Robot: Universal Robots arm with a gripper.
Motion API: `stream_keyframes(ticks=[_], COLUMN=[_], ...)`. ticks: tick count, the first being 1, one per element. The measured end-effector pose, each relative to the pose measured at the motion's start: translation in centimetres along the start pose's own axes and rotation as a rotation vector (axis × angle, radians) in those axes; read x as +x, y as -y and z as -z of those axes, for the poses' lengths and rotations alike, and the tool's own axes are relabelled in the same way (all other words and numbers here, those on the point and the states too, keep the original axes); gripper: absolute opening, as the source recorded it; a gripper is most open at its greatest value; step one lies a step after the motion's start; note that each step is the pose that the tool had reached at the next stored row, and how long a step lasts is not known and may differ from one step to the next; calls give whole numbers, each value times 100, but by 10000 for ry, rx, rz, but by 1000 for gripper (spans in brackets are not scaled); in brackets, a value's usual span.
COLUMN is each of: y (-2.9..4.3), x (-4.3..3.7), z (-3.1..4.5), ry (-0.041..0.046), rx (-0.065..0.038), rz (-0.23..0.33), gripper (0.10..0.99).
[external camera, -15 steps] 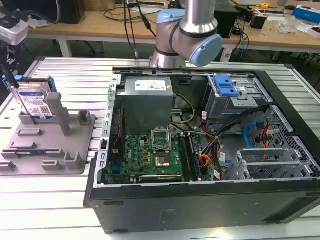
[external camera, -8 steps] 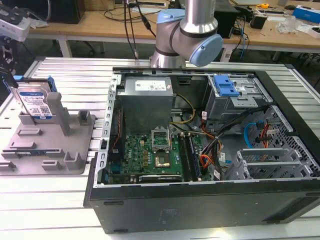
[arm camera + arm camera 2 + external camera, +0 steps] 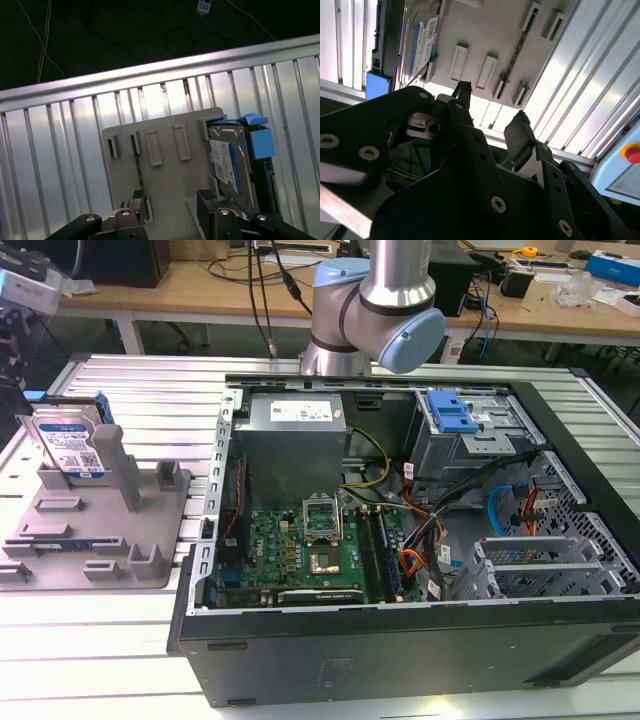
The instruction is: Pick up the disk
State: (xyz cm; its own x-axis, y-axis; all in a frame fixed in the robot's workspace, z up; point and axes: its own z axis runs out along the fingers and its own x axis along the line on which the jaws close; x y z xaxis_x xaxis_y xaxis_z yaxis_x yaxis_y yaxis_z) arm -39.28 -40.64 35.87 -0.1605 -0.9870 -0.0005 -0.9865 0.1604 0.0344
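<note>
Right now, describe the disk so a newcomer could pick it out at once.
Start from the open computer case on the slatted metal table; on the exterior view's left of it lies a grey plastic holder. The disk stands upright at that holder's far corner. It alone is silver, with a blue-and-white label and blue side rails, among plain grey posts.

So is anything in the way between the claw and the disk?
Nothing visible is. In the first wrist view the open gripper hangs over the grey holder, and the disk stands on edge at one end of that holder, beside an upright post. Only open air lies between gripper and disk.
</note>
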Motion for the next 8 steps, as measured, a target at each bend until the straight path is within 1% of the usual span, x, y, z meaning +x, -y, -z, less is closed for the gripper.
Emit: stream_keyframes(ticks=[1, 4, 5, 6, 8], y=[2, 3, -4, -23, -41], x=[-1, 0, -45, -125, -207], z=[-1, -1, -1, -2, -3], ry=[-4, -6, -18, -44, -54], rx=[4, 4, 6, 10, 12], rz=[142, 192, 193, 191, 191], gripper=[541, 541, 541, 541, 541])
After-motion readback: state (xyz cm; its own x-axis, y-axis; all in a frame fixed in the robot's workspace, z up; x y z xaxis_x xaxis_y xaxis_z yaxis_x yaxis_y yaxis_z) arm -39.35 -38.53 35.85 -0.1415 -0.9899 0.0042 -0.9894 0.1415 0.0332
